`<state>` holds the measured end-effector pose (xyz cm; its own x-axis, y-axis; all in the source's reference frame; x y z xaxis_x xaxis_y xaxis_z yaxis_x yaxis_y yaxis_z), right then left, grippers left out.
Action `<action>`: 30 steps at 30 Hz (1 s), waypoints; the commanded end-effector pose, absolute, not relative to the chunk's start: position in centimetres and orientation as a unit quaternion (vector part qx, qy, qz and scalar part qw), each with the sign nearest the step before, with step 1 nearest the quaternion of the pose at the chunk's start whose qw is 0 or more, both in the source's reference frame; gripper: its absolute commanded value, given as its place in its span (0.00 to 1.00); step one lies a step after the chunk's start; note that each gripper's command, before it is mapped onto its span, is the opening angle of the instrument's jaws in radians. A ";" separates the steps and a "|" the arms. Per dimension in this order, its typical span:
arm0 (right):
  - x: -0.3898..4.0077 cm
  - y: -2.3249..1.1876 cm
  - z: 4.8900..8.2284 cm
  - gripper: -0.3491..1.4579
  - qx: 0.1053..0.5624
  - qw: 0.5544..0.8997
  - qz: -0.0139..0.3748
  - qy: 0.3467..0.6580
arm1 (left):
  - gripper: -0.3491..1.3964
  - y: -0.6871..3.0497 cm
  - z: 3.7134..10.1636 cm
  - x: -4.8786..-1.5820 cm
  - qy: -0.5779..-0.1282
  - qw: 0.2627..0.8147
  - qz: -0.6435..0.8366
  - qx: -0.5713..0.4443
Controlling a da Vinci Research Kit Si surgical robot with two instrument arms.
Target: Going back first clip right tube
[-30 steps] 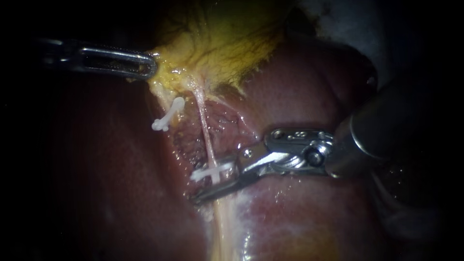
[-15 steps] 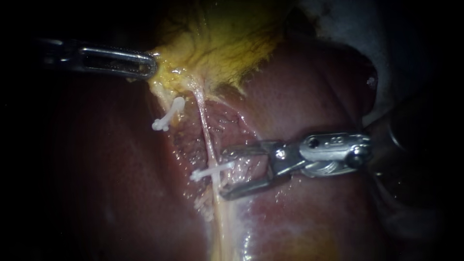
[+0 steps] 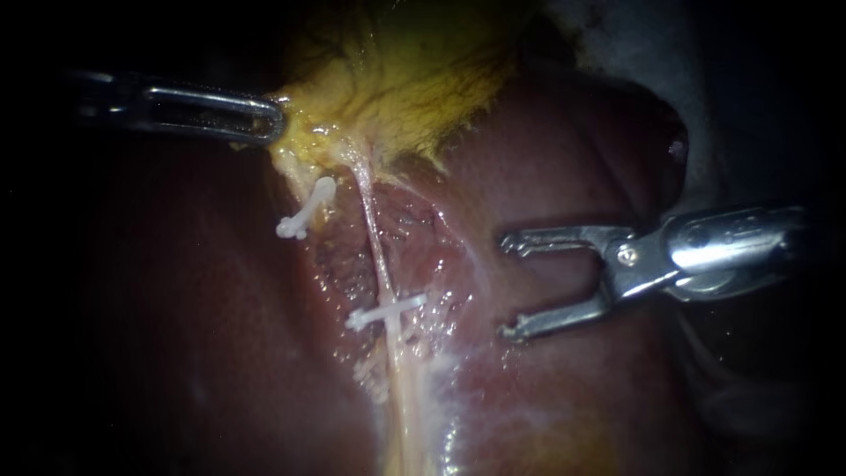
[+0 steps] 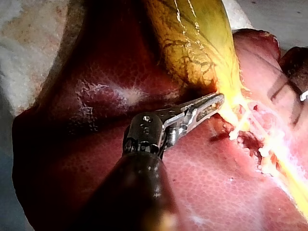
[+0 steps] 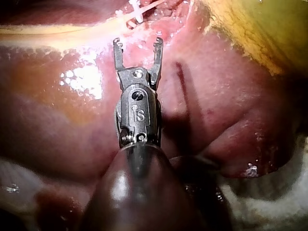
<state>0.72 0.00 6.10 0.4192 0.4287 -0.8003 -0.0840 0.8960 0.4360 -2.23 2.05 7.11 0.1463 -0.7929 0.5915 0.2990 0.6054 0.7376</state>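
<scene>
White clip [image 3: 385,311] (lying crosswise) on right tube [image 3: 371,227]

White plastic clips: 2, upper clip [image 3: 304,214], lower clip [image 3: 385,310]
Pale tubes: 2, left tube [image 3: 295,181], right tube [image 3: 374,238]
Steel instruments: 2, left instrument [image 3: 275,123], right instrument [image 3: 508,287]
Red liver [image 3: 546,176]: 1
Yellow gallbladder [image 3: 414,79]: 1

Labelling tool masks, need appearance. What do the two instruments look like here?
Left instrument: long, narrow silver jaws, slotted down the middle and toothed on the inner faces, on a silver metal wrist with a dark shaft. Right instrument: thinner silver jaws with small hooked tips, a round pivot pin, a silver wrist housing with a small engraved mark, and a dark glossy shaft.
</scene>
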 end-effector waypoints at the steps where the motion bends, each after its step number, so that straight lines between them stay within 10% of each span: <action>1: 0.70 0.02 6.09 0.53 0.168 0.825 0.157 0.516 | 0.00 2.05 7.10 -2.23 -0.532 0.721 -0.379 0.232; 30: 0.58 -0.02 6.00 0.52 0.165 0.826 0.149 0.517 | 0.00 1.81 7.64 -2.79 -0.532 0.730 -0.365 0.226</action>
<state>0.58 -0.02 6.00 0.4204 0.4162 -0.8063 -0.0745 0.9014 0.4265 -2.79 1.80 7.65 0.1679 -0.7724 0.6126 0.2914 0.6325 0.7176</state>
